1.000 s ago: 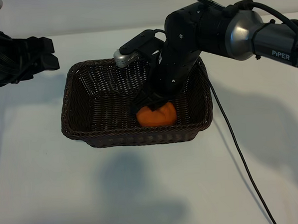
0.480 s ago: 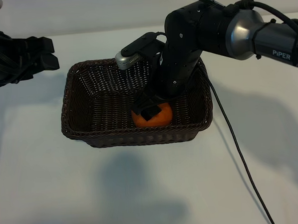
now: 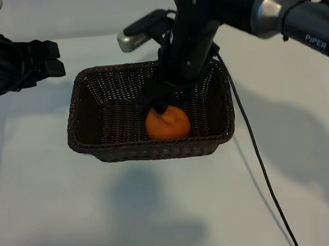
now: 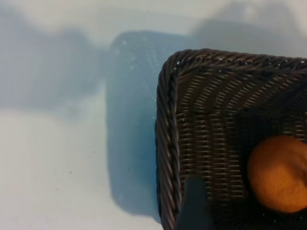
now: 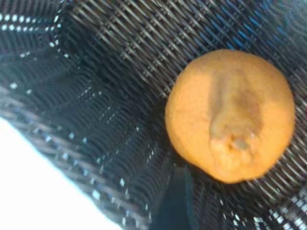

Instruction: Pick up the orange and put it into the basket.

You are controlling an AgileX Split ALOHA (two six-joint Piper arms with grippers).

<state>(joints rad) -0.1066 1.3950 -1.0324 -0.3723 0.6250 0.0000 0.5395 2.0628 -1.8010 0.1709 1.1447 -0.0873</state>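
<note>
A white table (image 3: 47,206) carries the dark wicker basket (image 3: 94,146) and a black cable (image 3: 264,178) lying beside it.

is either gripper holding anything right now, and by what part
Nothing is held. The orange lies free in the basket; the right gripper hangs open just above it. The left gripper is parked open, apart.

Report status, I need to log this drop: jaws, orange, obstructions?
Right gripper open above orange. Orange rests in basket. Left gripper open, parked. Nothing blocking.
</note>
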